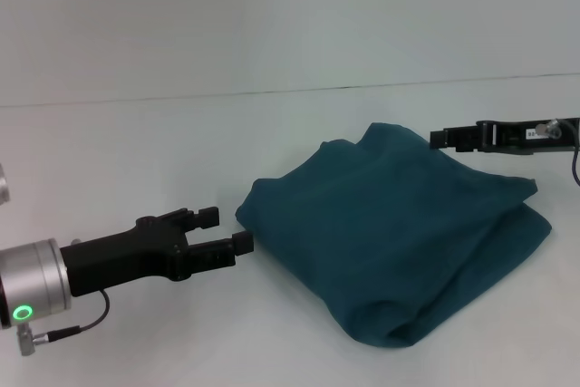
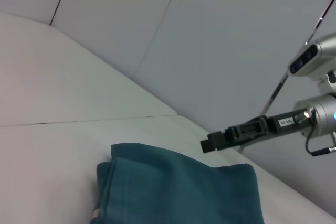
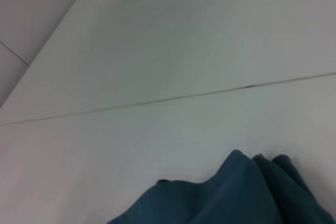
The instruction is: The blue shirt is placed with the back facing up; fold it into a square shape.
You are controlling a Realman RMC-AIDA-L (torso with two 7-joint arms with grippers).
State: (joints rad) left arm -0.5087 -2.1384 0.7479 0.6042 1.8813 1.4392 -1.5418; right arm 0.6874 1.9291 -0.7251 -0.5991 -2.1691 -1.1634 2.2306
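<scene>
The blue shirt [image 1: 399, 233] lies folded into a thick, rumpled, roughly rectangular bundle on the white table [image 1: 136, 151], right of centre. Its plain teal side shows, and no lettering is visible. My left gripper [image 1: 225, 229] hovers just off the bundle's left corner, open and holding nothing. My right gripper [image 1: 440, 140] hangs above the bundle's far right corner, apart from the cloth. The left wrist view shows the shirt [image 2: 178, 192] with the right gripper [image 2: 209, 144] above its far edge. In the right wrist view only a bunched edge of the shirt [image 3: 236, 192] shows.
A thin seam [image 1: 272, 92] runs across the white table behind the shirt. A pale wall [image 1: 290, 6] rises beyond it. The right arm's cable [image 1: 575, 165] hangs at the far right edge.
</scene>
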